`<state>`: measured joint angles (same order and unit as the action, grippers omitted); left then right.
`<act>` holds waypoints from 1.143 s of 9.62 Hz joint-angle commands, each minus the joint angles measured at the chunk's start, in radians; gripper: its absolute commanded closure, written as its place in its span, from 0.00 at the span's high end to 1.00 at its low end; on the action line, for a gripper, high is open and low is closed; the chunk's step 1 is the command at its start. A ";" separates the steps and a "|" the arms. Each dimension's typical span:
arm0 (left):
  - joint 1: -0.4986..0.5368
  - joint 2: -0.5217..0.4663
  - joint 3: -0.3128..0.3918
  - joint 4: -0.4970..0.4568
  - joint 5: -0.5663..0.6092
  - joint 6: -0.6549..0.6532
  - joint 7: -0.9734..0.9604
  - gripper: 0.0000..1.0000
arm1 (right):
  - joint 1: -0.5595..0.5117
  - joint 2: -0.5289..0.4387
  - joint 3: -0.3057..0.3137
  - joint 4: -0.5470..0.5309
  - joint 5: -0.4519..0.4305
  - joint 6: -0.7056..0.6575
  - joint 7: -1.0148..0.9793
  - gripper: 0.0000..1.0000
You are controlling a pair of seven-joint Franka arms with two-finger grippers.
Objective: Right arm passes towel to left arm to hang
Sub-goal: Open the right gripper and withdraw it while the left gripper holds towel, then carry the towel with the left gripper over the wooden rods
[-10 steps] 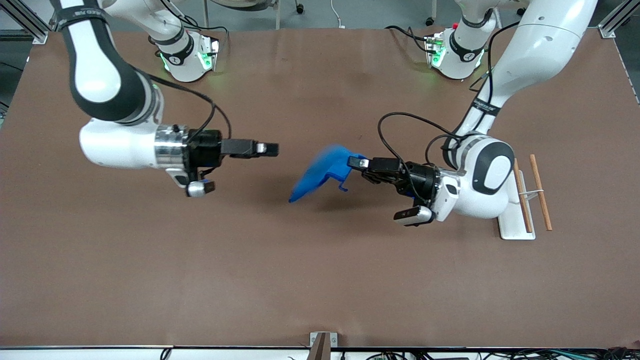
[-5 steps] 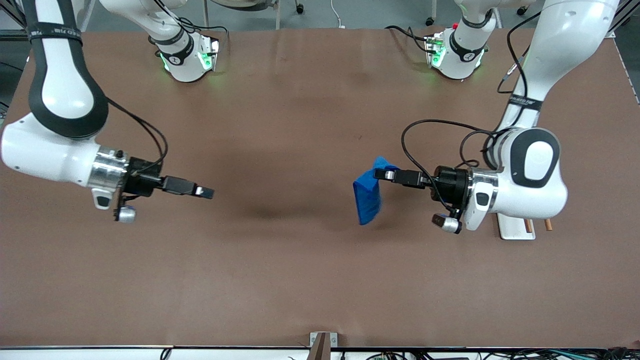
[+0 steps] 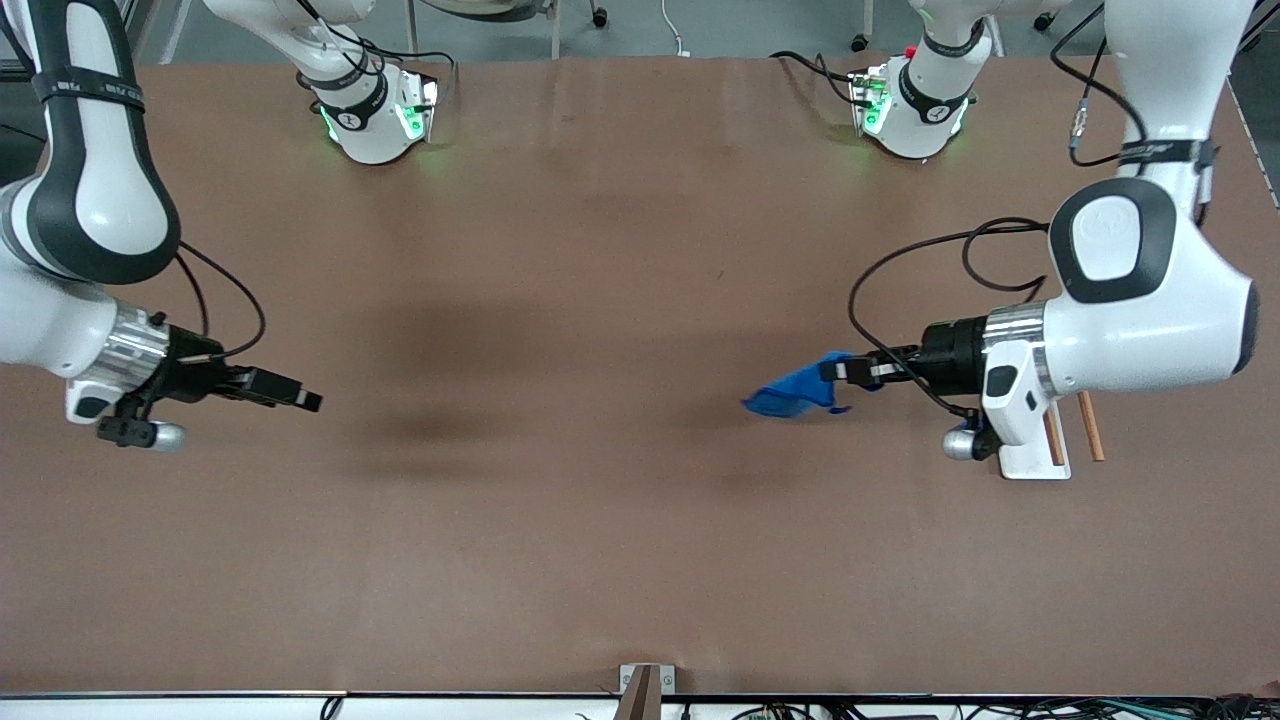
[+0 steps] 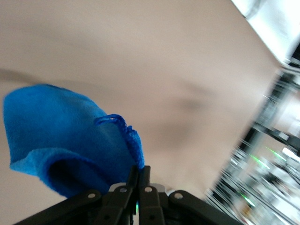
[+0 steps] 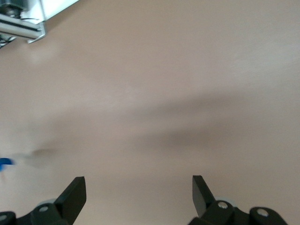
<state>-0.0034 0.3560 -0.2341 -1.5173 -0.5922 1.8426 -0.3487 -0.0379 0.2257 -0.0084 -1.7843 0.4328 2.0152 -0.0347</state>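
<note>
The bright blue towel (image 3: 795, 392) hangs in the air, bunched, with my left gripper (image 3: 832, 371) shut on one edge of it. In the left wrist view the towel (image 4: 61, 136) fills the space before the shut left gripper (image 4: 139, 169), its small corner loop (image 4: 110, 119) sticking up near the pinch. My right gripper (image 3: 308, 400) hovers over the right arm's end of the table. It stands open with nothing between its fingers, as the right wrist view shows (image 5: 139, 187), with a sliver of the towel (image 5: 3, 162) at the picture's edge.
A white rack base (image 3: 1030, 458) with wooden rods (image 3: 1090, 428) sits on the brown table (image 3: 600, 520) at the left arm's end, partly hidden under the left arm's wrist. The two arm bases (image 3: 370, 120) stand farthest from the front camera.
The left arm has carried the towel toward its own end of the table, close to the rack. The right arm has drawn back toward its end, still open.
</note>
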 commanded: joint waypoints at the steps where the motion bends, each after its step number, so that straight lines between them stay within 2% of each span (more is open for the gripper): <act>1: -0.006 -0.026 0.007 -0.017 0.316 0.012 -0.038 0.00 | -0.037 -0.072 0.013 -0.007 -0.150 -0.016 0.002 1.00; 4: 0.022 -0.045 0.009 -0.001 0.530 -0.070 -0.024 0.00 | -0.051 -0.082 0.016 0.197 -0.362 -0.233 0.004 1.00; 5: 0.031 -0.048 0.009 -0.001 0.590 -0.109 -0.039 0.00 | -0.059 -0.088 0.013 0.244 -0.374 -0.318 0.002 1.00; 6: 0.066 -0.049 0.010 -0.001 0.595 -0.137 -0.039 0.00 | -0.065 -0.109 0.001 0.290 -0.375 -0.376 0.004 1.00; 9: 0.179 -0.045 0.009 -0.009 0.601 -0.224 -0.036 0.00 | -0.057 -0.245 -0.031 0.269 -0.397 -0.516 0.009 1.00; 11: 0.232 -0.028 0.009 -0.020 0.601 -0.235 -0.039 0.00 | -0.056 -0.305 -0.057 0.249 -0.420 -0.571 0.006 1.00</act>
<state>0.2101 0.3068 -0.2200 -1.5094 -0.0072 1.6107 -0.3810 -0.0939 -0.0251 -0.0505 -1.4834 0.0406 1.4629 -0.0344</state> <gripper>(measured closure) 0.974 0.000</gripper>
